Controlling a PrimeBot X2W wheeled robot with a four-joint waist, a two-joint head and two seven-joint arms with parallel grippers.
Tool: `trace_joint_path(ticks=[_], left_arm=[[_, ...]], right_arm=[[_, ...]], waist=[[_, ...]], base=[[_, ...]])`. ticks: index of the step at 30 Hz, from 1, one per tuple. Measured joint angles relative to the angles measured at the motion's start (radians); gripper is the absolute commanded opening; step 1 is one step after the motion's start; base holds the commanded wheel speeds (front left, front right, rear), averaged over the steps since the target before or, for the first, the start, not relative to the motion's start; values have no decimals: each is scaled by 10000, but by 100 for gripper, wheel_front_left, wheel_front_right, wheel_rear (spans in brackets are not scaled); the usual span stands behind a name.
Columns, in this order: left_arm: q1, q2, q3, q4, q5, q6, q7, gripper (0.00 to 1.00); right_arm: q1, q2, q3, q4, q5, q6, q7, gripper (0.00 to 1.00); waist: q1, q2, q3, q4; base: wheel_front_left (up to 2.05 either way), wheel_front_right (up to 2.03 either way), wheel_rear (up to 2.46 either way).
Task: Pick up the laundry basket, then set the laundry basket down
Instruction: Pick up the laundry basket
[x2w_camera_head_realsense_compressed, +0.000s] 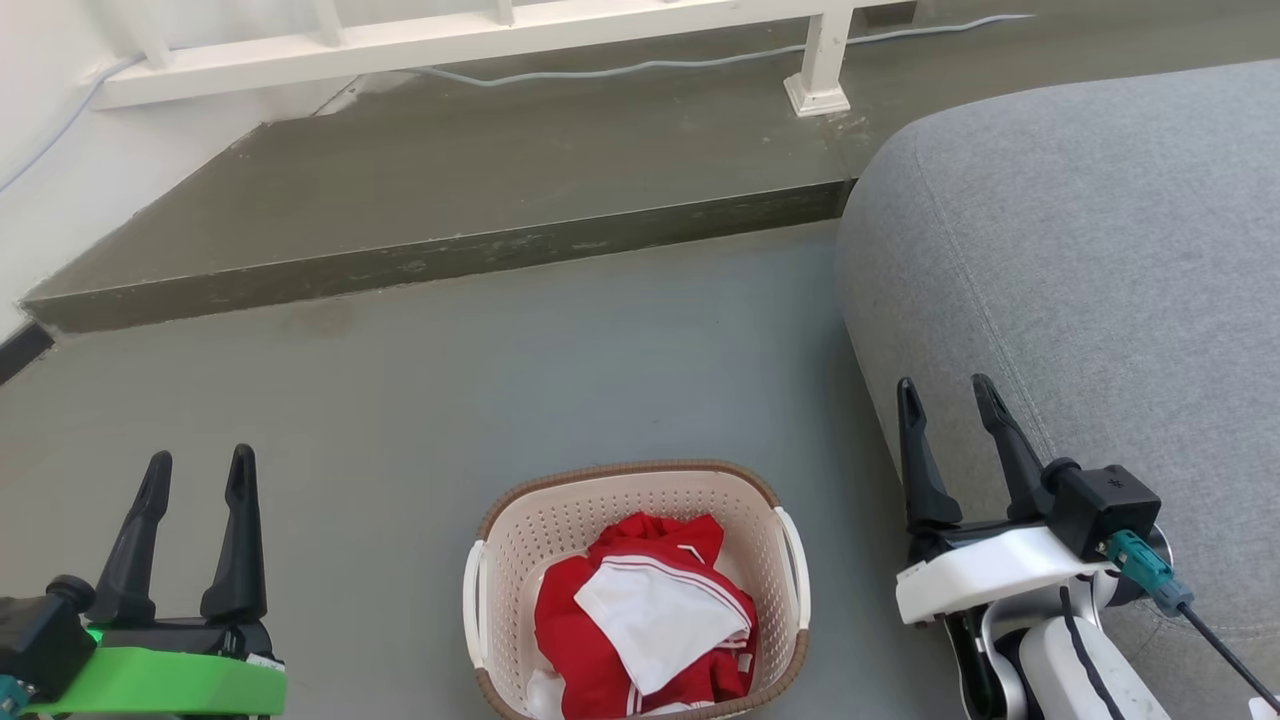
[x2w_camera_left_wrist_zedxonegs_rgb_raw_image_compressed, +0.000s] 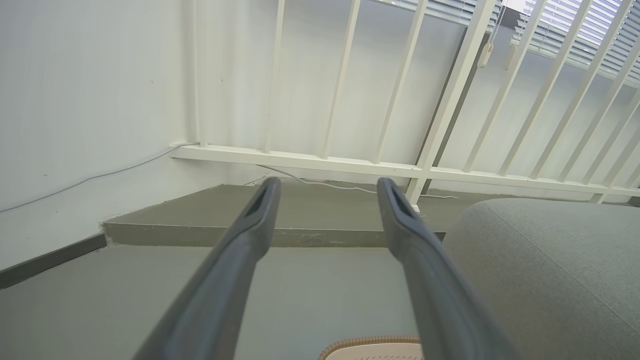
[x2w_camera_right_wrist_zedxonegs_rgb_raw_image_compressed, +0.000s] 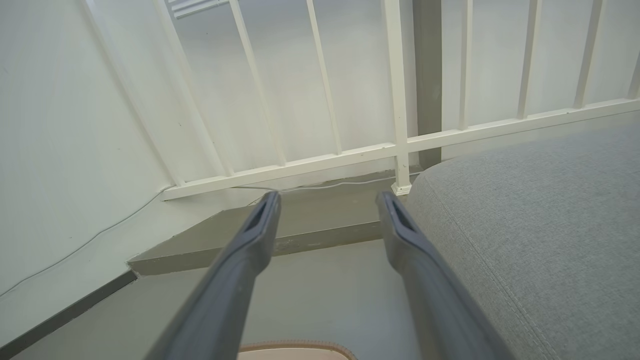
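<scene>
Sofa stands right of laundry basket; clothing hides its floor, near rim cut off; left gripper, right gripper gape empty.

One laundry basket, two hands, perhaps two garments.

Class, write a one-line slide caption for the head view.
Open left gripper and right gripper flank the laundry basket of red-and-white clothes on the floor.
</scene>
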Motion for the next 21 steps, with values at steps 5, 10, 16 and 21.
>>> trace_joint_path(ticks=[5, 10, 16, 21], left_arm=[[23, -86, -58, -98, 12, -4, -2, 100], [87, -115, -178, -144, 12, -4, 0, 100], [256, -107, -205, -332, 13, -4, -2, 100], [256, 104, -311, -516, 4, -6, -2, 100]], right_arm=[[1, 0, 23, 21, -73, 0, 0, 100], [5, 0, 35, 36, -71, 0, 0, 100], [20, 2, 157, 35, -54, 0, 0, 100], [19, 0, 169, 56, -48, 0, 0, 100]], waist=[[0, 0, 40, -21], [0, 0, 76, -45], [0, 0, 199, -101], [0, 0, 490, -174]], base=[[0, 0, 0], [0, 0, 0], [0, 0, 0], [0, 0, 0]])
